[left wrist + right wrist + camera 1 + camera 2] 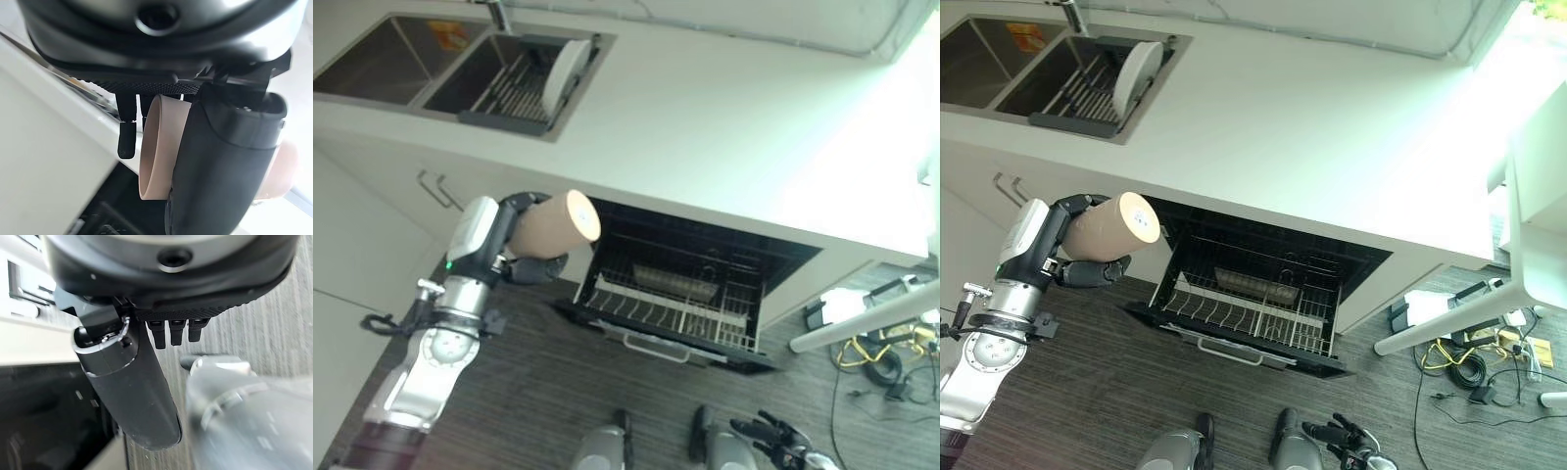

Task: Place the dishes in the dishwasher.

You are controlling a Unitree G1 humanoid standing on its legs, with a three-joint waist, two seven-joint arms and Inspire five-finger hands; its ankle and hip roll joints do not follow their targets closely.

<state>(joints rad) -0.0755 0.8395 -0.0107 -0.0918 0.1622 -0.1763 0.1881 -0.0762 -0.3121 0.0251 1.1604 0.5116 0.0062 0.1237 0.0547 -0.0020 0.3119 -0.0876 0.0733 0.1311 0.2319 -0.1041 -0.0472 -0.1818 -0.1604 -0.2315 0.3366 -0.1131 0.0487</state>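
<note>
My left hand (534, 267) is shut on a tan cup (558, 223), which it holds on its side, bottom toward the dishwasher. In the left wrist view the cup's rim (159, 147) sits between the thumb and the fingers. The cup hangs in the air just left of the open dishwasher (705, 257), below the counter edge. The wire rack (671, 308) is pulled out over the lowered door. A white plate (566, 70) stands upright in the sink's drying rack. My right hand (771, 433) hangs low near the floor, open and holding nothing.
A white counter (724, 127) runs above the dishwasher, with a double sink (386, 61) at its left end. Cabinet doors with a handle (438, 191) are left of my arm. Cables lie and a white table leg stands on the floor at the right.
</note>
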